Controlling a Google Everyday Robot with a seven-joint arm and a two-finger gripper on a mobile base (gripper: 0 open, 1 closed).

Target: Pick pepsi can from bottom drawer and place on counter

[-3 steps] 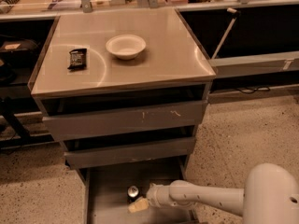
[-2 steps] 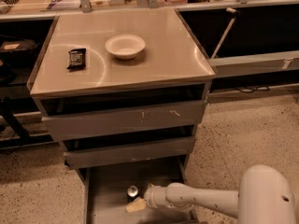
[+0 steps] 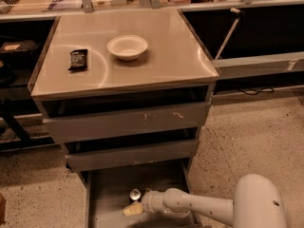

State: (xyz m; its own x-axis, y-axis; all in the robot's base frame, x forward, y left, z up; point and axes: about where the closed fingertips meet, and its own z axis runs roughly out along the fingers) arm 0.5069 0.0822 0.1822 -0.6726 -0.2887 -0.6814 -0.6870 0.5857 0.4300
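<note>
We look down on the counter (image 3: 166,65), a glossy tan-grey square cabinet top with a thin metal rim that fills the upper half of the camera view. Below and to the right, the robot's white arm (image 3: 204,208) reaches in from the lower right corner across the speckled floor, its rounded shoulder housing large in the foreground. Beneath the cabinet the bottom drawer (image 3: 109,194) stands pulled out, and we see its flat grey floor and low side walls. Above it sit two more grey drawers, the upper one (image 3: 123,122) with a scratched front panel. On the counter a white bowl (image 3: 127,47) rests near the middle, and a flat black snack packet (image 3: 78,60) lies to its left, well apart from it. The pepsi can (image 3: 135,194) stands upright on the floor of the bottom drawer, near its centre, with its silver lid facing up. The gripper (image 3: 134,208) hangs low inside the same drawer, just beside the can on the near side; we cannot tell whether it is open or closed, or whether it touches the can.
</note>
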